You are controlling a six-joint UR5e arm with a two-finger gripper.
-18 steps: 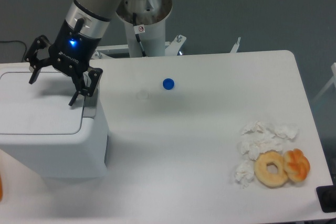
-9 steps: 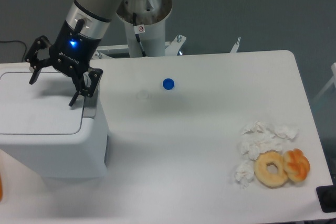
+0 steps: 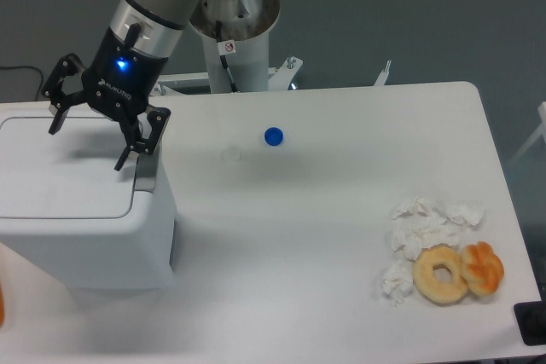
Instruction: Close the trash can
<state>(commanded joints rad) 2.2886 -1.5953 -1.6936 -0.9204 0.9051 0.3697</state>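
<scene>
Trash can (image 3: 81,210) at the bench's left edge: we judge its lid down. Pincer (image 3: 94,138) hangs above, spread wide, holding nothing; retreat seems next.

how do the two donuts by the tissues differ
The pale donut is a plain tan ring with an open centre hole; the orange donut is darker, glossier and shows no clear hole. The pale one looks larger and lies nearer the crumpled tissues. Both lie flat and touch each other.

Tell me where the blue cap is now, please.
The blue cap lies on the white table, in the upper middle of the camera view, right of the trash can and the pincer.
</scene>
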